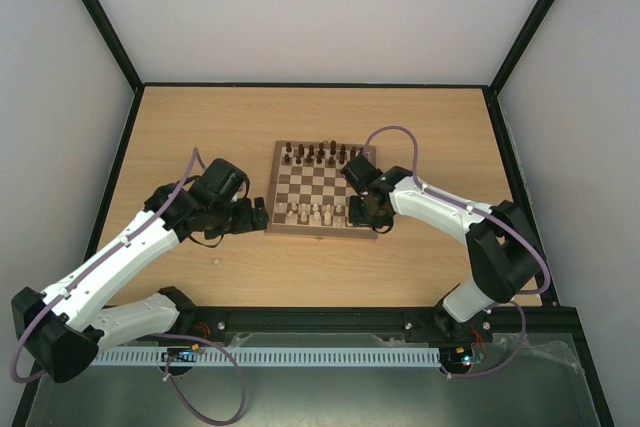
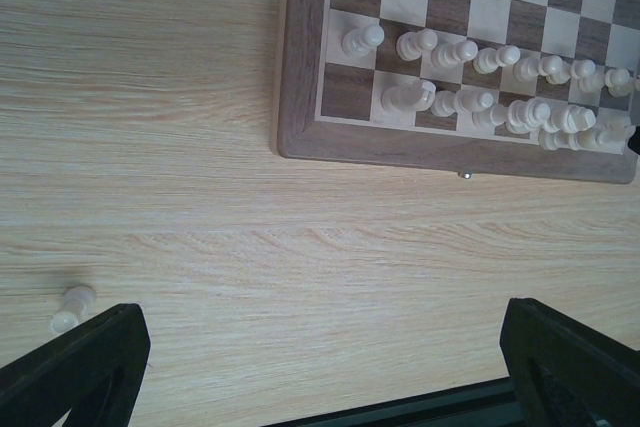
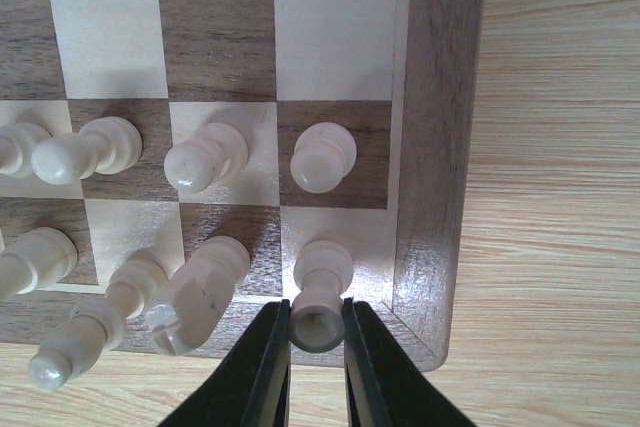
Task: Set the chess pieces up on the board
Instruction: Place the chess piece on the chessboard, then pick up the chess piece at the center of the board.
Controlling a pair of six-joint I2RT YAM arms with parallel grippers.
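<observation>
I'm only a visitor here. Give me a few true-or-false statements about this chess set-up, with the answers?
1. The left gripper is holding a chess piece. False: its jaws are open and empty.
2. One stray pale piece lies on the table, off the board. True.
3. The right gripper has its fingers on either side of a pale corner piece. True.
4. The dark pieces stand on the rows nearest the arms. False: they stand at the far edge.

No legible text, label, brand, number or sign appears in any view. The board (image 1: 320, 187), the chess pieces (image 3: 205, 157) and the tabletop (image 2: 150, 97) show plain wood only, with no readable marking.
</observation>
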